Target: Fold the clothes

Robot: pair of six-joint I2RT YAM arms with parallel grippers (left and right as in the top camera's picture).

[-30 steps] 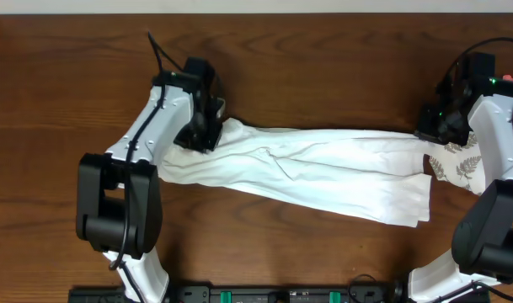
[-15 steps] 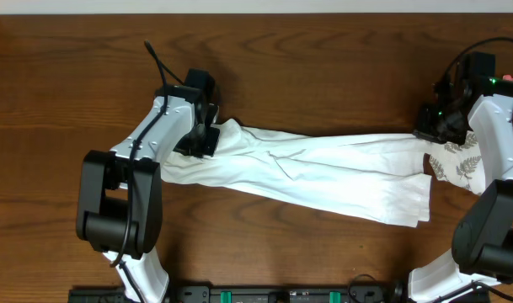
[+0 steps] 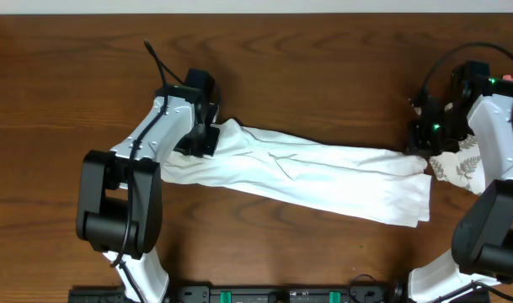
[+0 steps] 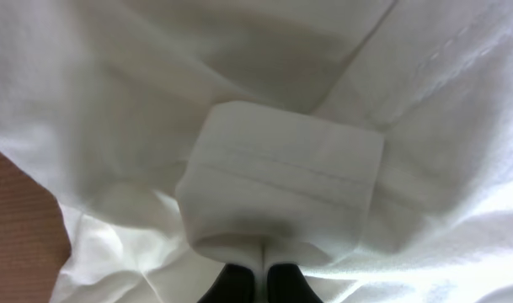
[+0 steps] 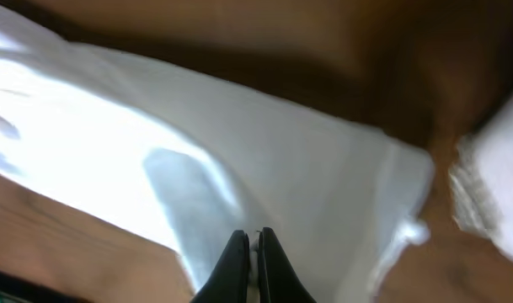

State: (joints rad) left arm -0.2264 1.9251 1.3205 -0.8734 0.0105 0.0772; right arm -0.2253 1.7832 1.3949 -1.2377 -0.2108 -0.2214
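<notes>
The white T-shirt (image 3: 323,172) lies stretched into a long band across the wooden table, between my two arms. Its chest graphic is hidden. My left gripper (image 3: 212,135) is shut on the shirt's left end; in the left wrist view the black fingertips (image 4: 258,282) pinch a folded hem of the white shirt (image 4: 281,168). My right gripper (image 3: 424,145) is shut on the shirt's right end; in the right wrist view the fingers (image 5: 253,252) clamp a thin layer of the white shirt (image 5: 307,168) above the table.
A white cloth with a grey leaf print (image 3: 458,164) lies at the right edge beside the right arm; it shows in the right wrist view (image 5: 492,194). The dark wood table (image 3: 307,76) extends behind the shirt.
My right gripper has moved left and forward with the shirt's right end, slackening the band. My left gripper shifted slightly down earlier and now holds still.
</notes>
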